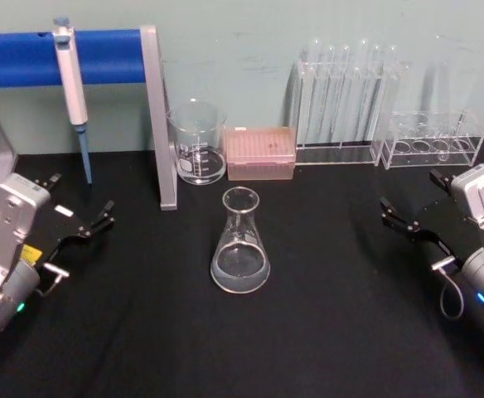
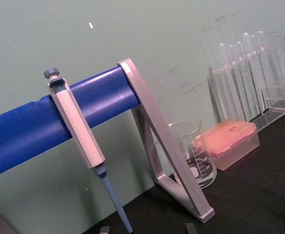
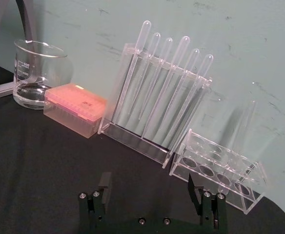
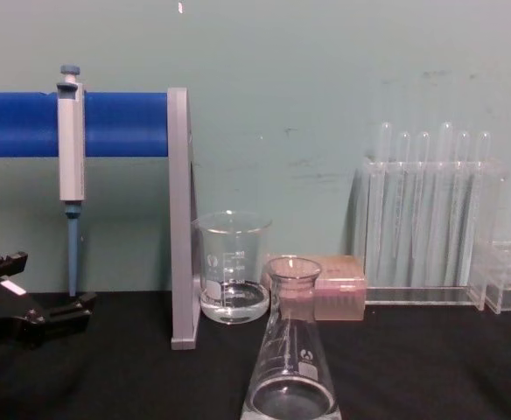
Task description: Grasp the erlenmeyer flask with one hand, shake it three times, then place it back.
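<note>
On the black table (image 1: 333, 332), from the left: the left gripper (image 1: 80, 197) hangs spread and empty. The erlenmeyer flask (image 1: 240, 249) stands upright at centre, well apart from both grippers (the chest view adds its graduation marks and logo). The right gripper (image 1: 409, 191) has its fingers (image 3: 103, 184) wide apart, empty.

Head: high, angled down over whole table (image 1: 333, 332). Chest: low, level, close to erlenmeyer flask (image 4: 292, 367), facing back wall (image 4: 308, 52). Wrists: low, tilted, facing back edge. Shared throughout: beaker (image 1: 197, 143), pink box (image 1: 261, 152).
</note>
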`<action>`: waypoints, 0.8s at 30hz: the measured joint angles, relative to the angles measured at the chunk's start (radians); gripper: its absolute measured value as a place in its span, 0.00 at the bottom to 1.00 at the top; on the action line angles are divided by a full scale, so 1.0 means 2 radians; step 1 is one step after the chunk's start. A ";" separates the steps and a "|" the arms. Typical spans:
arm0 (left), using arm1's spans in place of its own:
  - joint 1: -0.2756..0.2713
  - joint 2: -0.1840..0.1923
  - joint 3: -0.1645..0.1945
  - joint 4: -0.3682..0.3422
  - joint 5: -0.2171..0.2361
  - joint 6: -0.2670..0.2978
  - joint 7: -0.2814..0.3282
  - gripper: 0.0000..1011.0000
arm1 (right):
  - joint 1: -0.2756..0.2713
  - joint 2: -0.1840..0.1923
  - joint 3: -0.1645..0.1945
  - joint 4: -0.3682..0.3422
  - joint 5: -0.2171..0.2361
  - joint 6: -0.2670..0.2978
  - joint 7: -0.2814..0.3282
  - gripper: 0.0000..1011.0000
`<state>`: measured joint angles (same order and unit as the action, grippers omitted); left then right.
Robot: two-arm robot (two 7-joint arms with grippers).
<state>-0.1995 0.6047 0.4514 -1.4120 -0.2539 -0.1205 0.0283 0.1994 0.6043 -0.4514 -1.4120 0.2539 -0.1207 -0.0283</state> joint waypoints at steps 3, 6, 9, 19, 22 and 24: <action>0.000 0.000 0.000 0.000 0.000 0.000 0.000 0.99 | 0.000 0.000 0.000 0.000 0.000 0.000 0.000 0.99; 0.000 0.000 0.000 0.000 0.000 0.000 0.000 0.99 | 0.000 0.000 0.000 0.000 0.000 0.000 0.000 0.99; 0.000 0.000 0.000 0.000 0.000 0.000 0.000 0.99 | 0.000 0.000 0.000 0.000 0.000 0.000 0.000 0.99; 0.000 0.000 0.000 0.000 0.000 0.000 0.000 0.99 | 0.000 0.000 0.000 0.000 0.000 0.000 0.000 0.99; 0.000 0.000 0.000 0.000 0.000 0.000 0.000 0.99 | 0.000 0.000 0.000 0.000 0.000 0.000 0.000 0.99; 0.000 0.000 0.000 0.000 0.000 0.000 0.000 0.99 | 0.000 0.000 0.000 0.000 0.000 0.000 0.000 0.99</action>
<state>-0.1995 0.6047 0.4514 -1.4120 -0.2539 -0.1205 0.0283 0.1996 0.6047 -0.4514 -1.4120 0.2539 -0.1205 -0.0283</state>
